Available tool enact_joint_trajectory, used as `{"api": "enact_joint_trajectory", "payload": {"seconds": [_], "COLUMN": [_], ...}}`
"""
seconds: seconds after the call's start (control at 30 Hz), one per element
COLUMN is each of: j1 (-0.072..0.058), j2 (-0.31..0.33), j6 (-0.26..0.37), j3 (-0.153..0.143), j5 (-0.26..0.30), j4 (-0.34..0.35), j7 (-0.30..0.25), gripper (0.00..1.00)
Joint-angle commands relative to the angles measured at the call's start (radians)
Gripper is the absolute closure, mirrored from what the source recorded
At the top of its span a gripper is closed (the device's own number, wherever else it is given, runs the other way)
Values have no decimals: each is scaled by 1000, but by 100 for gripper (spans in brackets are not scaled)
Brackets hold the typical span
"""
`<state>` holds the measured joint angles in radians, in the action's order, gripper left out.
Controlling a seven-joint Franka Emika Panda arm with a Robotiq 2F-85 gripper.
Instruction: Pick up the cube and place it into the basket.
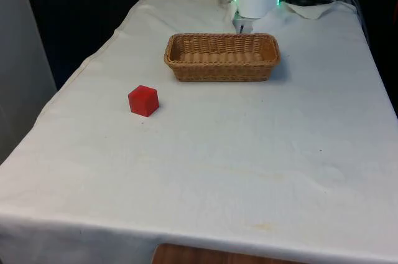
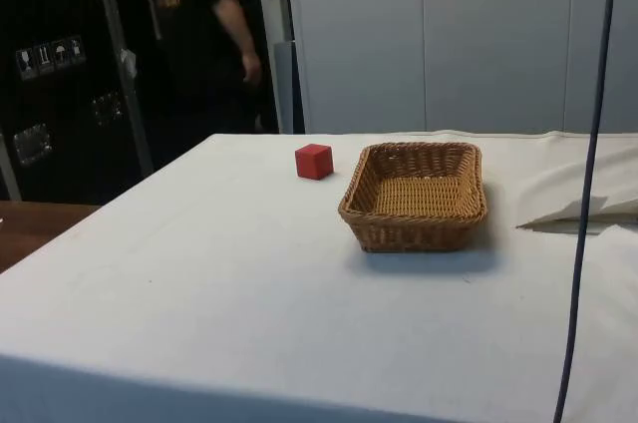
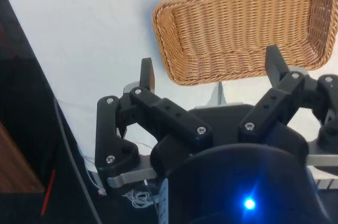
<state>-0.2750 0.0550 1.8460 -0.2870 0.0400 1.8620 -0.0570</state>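
A small red cube (image 1: 143, 100) sits left of centre; the oblong wicker basket (image 1: 221, 72) holds nothing; the gripper (image 3: 210, 72) gapes wide.

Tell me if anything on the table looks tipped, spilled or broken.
Nothing stands out. The red cube sits flat on the cloth, apart from the basket, which stands upright, empty and whole. The open fingers touch nothing.

On the white-clothed table (image 1: 249, 170) sit a red cube (image 1: 143, 100) and, apart, a wicker basket (image 1: 221, 57).
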Motion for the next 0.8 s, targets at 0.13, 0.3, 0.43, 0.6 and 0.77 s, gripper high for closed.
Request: {"api": "enact_joint_trajectory", "payload": {"seconds": [0.13, 0.3, 0.43, 0.6, 0.77], "j1": [3, 4, 6, 9, 11], "j2": [23, 44, 62, 86, 109], "j6": [6, 25, 42, 61, 80], "j3": [-4, -9, -16, -28, -43], "j5": [-5, -13, -19, -31, -40], "j4": [-5, -3, 0, 0, 1], "j7": [-5, -7, -13, -18, -28], "gripper": [0, 0, 0, 0, 0]}}
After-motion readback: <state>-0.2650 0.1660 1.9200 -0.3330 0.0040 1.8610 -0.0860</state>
